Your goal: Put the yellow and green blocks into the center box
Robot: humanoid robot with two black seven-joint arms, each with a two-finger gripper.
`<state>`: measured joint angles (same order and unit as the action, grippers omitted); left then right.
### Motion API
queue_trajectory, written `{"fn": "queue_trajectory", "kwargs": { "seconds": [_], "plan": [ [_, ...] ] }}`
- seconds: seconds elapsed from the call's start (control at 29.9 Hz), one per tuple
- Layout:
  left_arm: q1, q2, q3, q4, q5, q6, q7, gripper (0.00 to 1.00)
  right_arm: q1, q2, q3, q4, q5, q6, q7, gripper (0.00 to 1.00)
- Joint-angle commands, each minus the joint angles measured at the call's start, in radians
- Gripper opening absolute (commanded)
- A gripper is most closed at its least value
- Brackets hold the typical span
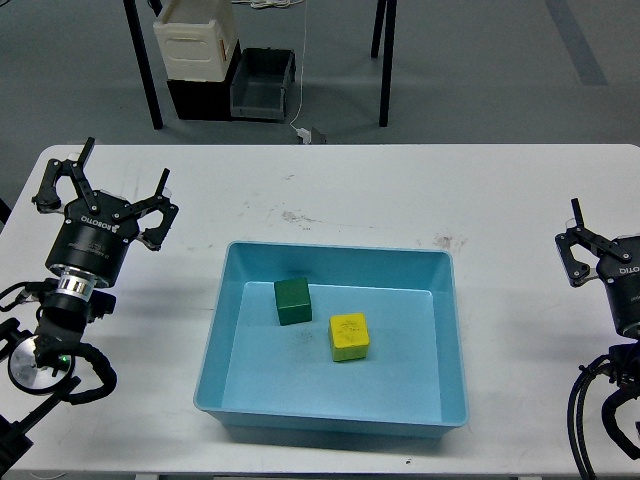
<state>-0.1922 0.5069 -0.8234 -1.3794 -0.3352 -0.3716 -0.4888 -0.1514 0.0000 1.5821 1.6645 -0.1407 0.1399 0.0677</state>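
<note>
Light-blue plastic marks the tray (pixel 335 410), which sits at the middle of the white worktop (pixel 340 190). Both cubes already lie on the tray's floor: the green block (pixel 293 301) toward the tray's back-left, the yellow block (pixel 349 336) just beside it, nearer the tray's centre, the two close but apparently not touching. Judging by this, the task looks finished; nothing appears left to carry in.

The left gripper (pixel 105 190) rests well to the tray's left, its fingers spread wide and holding nothing. The right gripper (pixel 585 245) is well to the tray's right, partly cut off by the view's edge; its fingers seem spread and empty, though only part of them shows. Neither gripper is over the tray.

The worktop is plain white with a few faint smudges behind the tray, one reddish spot toward the tray's back-right. Beyond the worktop's far edge the floor (pixel 480 70) is grey. On it, behind the tray and to the left, stand a cream bin (pixel 197 42) atop a black box and a dark crate (pixel 262 85) beside it, between black table legs. A thin white cord (pixel 302 70) hangs down to the floor there.
</note>
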Motion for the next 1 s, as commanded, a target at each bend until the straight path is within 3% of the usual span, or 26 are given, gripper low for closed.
{"fn": "queue_trajectory", "kwargs": {
  "seconds": [0.0, 0.47, 0.97],
  "plan": [
    [0.057, -0.011, -0.010, -0.041, -0.168, -0.007, 0.000, 1.00, -0.014, 0.000, 0.010, -0.015, 0.068, 0.003, -0.015, 1.00],
    [0.174, -0.015, -0.045, -0.139, -0.220, -0.007, 0.000, 1.00, -0.096, 0.000, 0.026, -0.014, 0.277, 0.050, -0.111, 1.00],
    [0.214, -0.036, -0.046, -0.155, -0.222, -0.043, 0.000, 1.00, -0.105, 0.000, 0.027, -0.019, 0.317, 0.063, -0.095, 1.00]
  ]
}}
